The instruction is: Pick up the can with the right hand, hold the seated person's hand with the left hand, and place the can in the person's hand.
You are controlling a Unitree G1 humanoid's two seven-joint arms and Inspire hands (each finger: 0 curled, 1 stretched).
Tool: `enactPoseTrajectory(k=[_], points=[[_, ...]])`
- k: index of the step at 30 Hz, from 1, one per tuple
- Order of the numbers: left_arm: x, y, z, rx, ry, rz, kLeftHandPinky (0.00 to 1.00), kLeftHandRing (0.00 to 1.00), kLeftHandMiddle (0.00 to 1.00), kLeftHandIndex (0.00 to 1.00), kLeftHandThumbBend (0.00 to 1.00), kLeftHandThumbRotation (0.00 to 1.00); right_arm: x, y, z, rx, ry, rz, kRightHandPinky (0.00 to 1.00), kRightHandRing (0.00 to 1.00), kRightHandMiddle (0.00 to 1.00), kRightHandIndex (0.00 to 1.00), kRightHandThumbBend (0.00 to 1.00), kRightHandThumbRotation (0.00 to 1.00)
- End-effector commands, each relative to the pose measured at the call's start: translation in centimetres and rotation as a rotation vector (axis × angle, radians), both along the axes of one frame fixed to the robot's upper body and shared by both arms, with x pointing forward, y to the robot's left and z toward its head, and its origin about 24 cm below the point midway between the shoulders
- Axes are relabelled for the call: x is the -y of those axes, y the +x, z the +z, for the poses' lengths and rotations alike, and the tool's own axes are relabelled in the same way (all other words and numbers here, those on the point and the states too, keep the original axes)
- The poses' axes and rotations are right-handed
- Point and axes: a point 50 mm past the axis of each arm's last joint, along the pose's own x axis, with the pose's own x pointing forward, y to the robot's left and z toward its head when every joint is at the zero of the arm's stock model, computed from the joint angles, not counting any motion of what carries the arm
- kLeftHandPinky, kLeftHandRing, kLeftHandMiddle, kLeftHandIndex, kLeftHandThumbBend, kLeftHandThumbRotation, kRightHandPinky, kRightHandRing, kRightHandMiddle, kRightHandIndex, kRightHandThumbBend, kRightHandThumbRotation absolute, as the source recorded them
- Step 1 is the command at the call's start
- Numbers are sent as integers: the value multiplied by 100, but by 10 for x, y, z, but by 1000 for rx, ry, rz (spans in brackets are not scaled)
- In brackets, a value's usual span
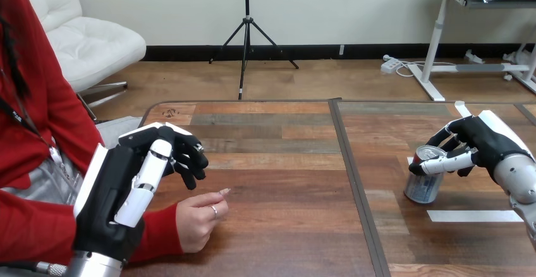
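Observation:
A silver can [422, 187] stands upright on the right half of the wooden table [278, 163]. My right hand [481, 139] comes in from the right at the can's top, thumb across its near side and fingers curled behind it. The person's hand [197, 219], with a red sleeve, rests loosely curled on the table at the left, one finger pointing right. My left hand [129, 182] hangs just above and left of the person's wrist, fingers loosely bent with nothing in them. I cannot tell if it touches the sleeve.
A dark seam [355, 188] runs front to back between the two table halves. A white tape strip [474, 215] lies right of the can, and a small white piece [462, 108] sits near the far right edge.

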Motion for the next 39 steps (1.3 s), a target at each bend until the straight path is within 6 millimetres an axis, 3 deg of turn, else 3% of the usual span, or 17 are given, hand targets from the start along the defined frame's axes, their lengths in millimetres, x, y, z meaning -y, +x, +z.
enactPoseTrajectory(k=[1, 14, 26, 32, 36, 39], points=[[2, 8, 16, 78, 11, -15, 29, 39, 44, 43, 14, 78, -1, 12, 24, 88, -36, 18, 37, 40, 46, 50, 74, 0], [1, 7, 17, 108, 80, 35, 30, 41, 45, 43, 18, 74, -2, 13, 27, 109, -9, 34, 36, 40, 46, 49, 73, 0], [-5, 6, 23, 156, 208, 101, 42, 48, 47, 46, 24, 63, 0, 14, 35, 157, 11, 58, 35, 38, 44, 48, 74, 0], [-9, 7, 25, 159, 261, 126, 46, 51, 50, 48, 37, 55, 2, 14, 42, 180, 4, 76, 35, 39, 45, 49, 73, 0], [-12, 6, 26, 147, 312, 135, 49, 56, 55, 52, 53, 52, 3, 14, 46, 205, 11, 90, 34, 38, 45, 49, 72, 0], [-13, 5, 28, 145, 365, 128, 49, 58, 58, 55, 60, 50, 3, 15, 49, 211, -3, 96, 33, 38, 44, 49, 72, 0]])
